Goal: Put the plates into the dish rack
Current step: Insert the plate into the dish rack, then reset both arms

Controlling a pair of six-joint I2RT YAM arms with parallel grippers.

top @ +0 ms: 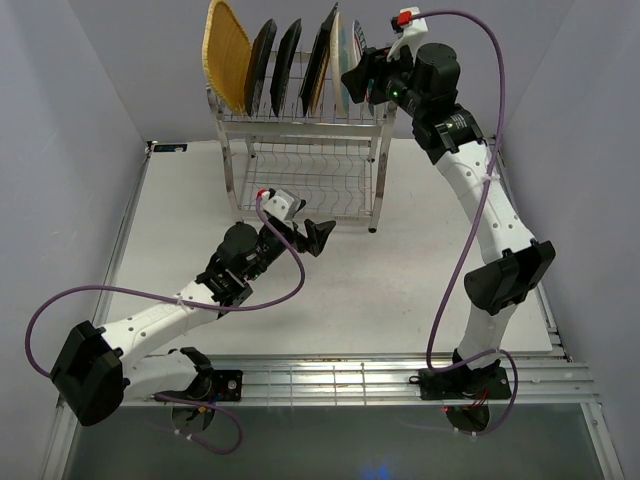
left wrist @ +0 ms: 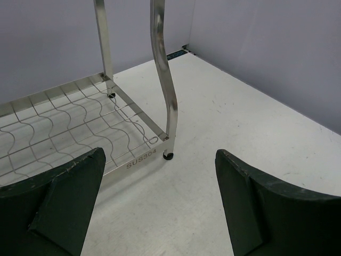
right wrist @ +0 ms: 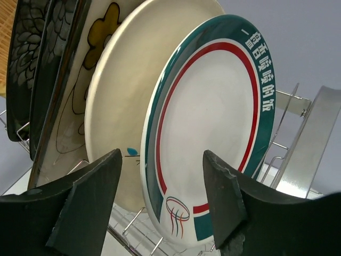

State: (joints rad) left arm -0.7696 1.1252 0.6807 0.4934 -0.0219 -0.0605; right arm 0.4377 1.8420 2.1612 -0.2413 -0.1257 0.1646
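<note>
The dish rack (top: 305,118) stands at the back of the table with several plates upright in its upper tier: a woven orange-tan plate (top: 228,55) at the left end, then black ones (top: 262,65). In the right wrist view the teal-rimmed white plate (right wrist: 213,122) stands at the right end of the row, next to a cream round plate (right wrist: 128,80), a cream floral square (right wrist: 80,106) and black flowered plates (right wrist: 32,58). My right gripper (top: 358,78) (right wrist: 162,197) is open and empty, with the teal plate's lower edge just beyond its fingertips. My left gripper (top: 310,240) (left wrist: 160,202) is open and empty, held well above the table in front of the rack.
The rack's lower shelf (left wrist: 80,122) holds nothing in view. Grey walls close the table's left, back and right sides. A metal rail (top: 330,380) runs along the near edge, by the arm bases. Purple cables loop from both arms.
</note>
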